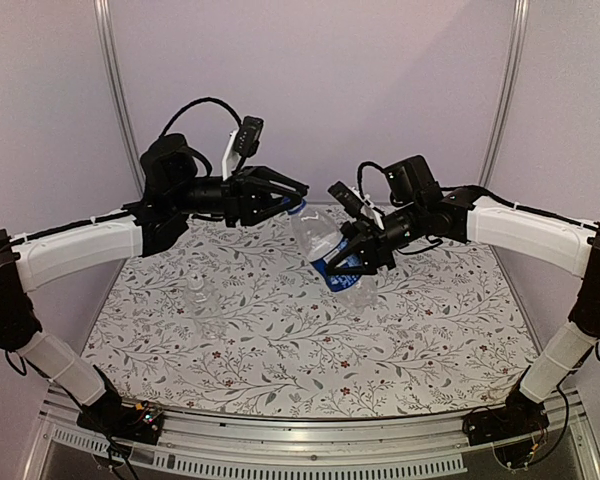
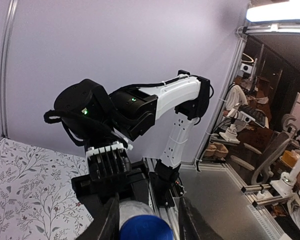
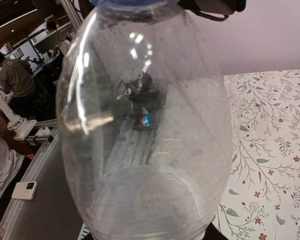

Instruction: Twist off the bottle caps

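My right gripper (image 1: 365, 255) is shut on the taller bottle (image 1: 317, 232) at its blue-and-white label band and holds it tilted above the table, neck toward the left arm. In the right wrist view this bottle (image 3: 145, 125) fills the frame and hides the fingers. Its blue cap (image 1: 298, 208) sits between the fingers of my left gripper (image 1: 288, 198). In the left wrist view the cap (image 2: 145, 229) touches the left finger (image 2: 108, 220), with a gap to the right one. The shorter clear bottle (image 1: 201, 302) stands on the table at left, its pale cap (image 1: 196, 283) on.
The floral tablecloth (image 1: 310, 350) covers the table. The lavender back wall (image 1: 310, 80) with two metal poles stands behind both arms. The table's metal rail (image 1: 310, 440) runs along the near edge.
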`<state>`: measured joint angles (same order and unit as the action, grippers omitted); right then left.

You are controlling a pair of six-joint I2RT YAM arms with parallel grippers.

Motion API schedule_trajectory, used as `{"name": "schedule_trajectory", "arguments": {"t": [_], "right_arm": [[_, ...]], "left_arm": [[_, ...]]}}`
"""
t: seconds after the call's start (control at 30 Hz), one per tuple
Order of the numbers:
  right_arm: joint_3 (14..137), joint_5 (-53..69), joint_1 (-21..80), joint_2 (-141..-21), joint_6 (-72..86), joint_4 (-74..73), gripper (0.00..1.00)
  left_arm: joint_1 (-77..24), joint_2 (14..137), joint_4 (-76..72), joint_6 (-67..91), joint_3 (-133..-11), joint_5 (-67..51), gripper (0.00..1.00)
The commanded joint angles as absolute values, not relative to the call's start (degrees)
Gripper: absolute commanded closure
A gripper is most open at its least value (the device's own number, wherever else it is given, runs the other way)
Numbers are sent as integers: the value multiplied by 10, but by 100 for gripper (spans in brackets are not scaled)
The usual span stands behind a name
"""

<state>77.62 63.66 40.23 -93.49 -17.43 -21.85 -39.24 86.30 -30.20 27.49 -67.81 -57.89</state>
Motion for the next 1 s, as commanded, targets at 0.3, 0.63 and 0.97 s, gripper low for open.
{"name": "schedule_trajectory", "arguments": {"t": [0.3,0.63,0.97], "right_arm": [[786,574,402,-922,-167,-220,61],[793,450,402,-921,-147,-220,62],[792,459,401,-924,-149,-220,62]], "left_arm": [[-386,845,-267,259,-676,-519,84],[-450,794,-27,310,-720,-118,94],[-465,781,-12,357,-711,-67,90]]}}
